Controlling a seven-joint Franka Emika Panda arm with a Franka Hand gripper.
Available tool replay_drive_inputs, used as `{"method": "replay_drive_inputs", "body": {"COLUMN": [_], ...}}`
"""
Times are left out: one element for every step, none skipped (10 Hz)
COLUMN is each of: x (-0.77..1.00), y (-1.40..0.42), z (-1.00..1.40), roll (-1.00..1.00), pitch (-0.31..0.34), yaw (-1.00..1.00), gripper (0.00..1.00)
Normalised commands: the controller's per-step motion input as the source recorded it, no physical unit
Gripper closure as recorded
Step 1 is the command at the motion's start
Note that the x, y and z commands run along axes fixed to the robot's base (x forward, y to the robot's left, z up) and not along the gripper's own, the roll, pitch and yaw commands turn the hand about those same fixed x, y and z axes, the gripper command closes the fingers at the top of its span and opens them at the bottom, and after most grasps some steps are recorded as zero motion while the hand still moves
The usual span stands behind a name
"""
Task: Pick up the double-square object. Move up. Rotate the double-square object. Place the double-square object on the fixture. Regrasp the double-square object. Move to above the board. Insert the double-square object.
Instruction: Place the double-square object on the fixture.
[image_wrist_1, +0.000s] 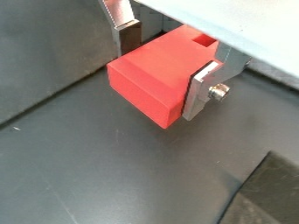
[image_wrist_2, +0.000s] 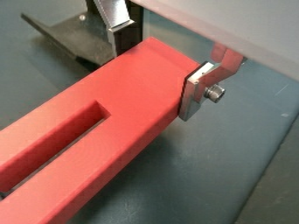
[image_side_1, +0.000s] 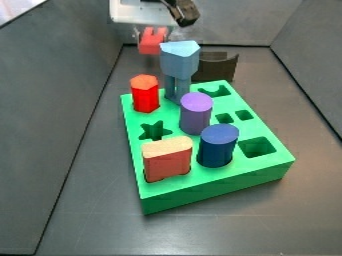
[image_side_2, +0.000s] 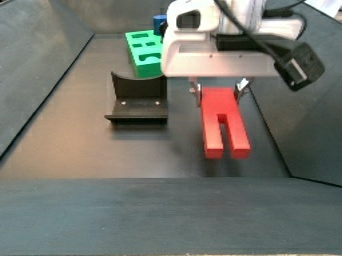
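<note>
You are at the very start of the job, as far as these views let you judge: the double-square object (image_side_2: 225, 128) is held above the dark surface (image_side_2: 80, 150), with its grooved end pointing away from the arm, so the pick-up has just been made and the piece has left the floor. The rotation, the rest on the fixture (image_side_2: 135, 98), the regrasp, the move over the board (image_side_1: 201, 150) and the insertion all lie ahead of you. The fixture stands empty, just beside the red piece and well clear of it. The board sits farther back, already carrying several other pegs. Now look at the hand (image_wrist_2: 160, 61): in both wrist views its silver fingers (image_wrist_1: 201, 87) stand one on each side of the near end of the object, pressed flat against its side faces. You can take it as clamped on the piece. The piece has already begun to rise.
</note>
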Motion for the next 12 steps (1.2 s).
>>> {"method": "replay_drive_inputs", "body": {"x": [0.00,-0.01,-0.02,-0.02,-0.02,-0.03,-0.03,-0.03,-0.03,-0.02,-0.01,0.00], "y": [0.00,0.00,0.00,0.00,0.00,0.00,0.00,0.00,0.00,0.00,0.00,0.00], "z": [1.00,1.00,1.00,1.00,1.00,1.00,1.00,0.95,0.86,0.68,0.56,0.38], "roll": [0.01,0.04,0.05,0.07,0.09,0.10,0.11,0.12,0.13,0.14,0.14,0.11], "pitch": [-0.001,0.016,0.029,0.041,0.050,0.058,0.062,0.067,0.072,0.082,0.090,0.091], "yaw": [0.00,0.00,-0.01,-0.01,-0.01,0.00,0.01,0.02,0.02,0.03,0.03,0.02], "gripper": [1.00,1.00,1.00,1.00,1.00,1.00,1.00,1.00,1.00,1.00,1.00,1.00]}}
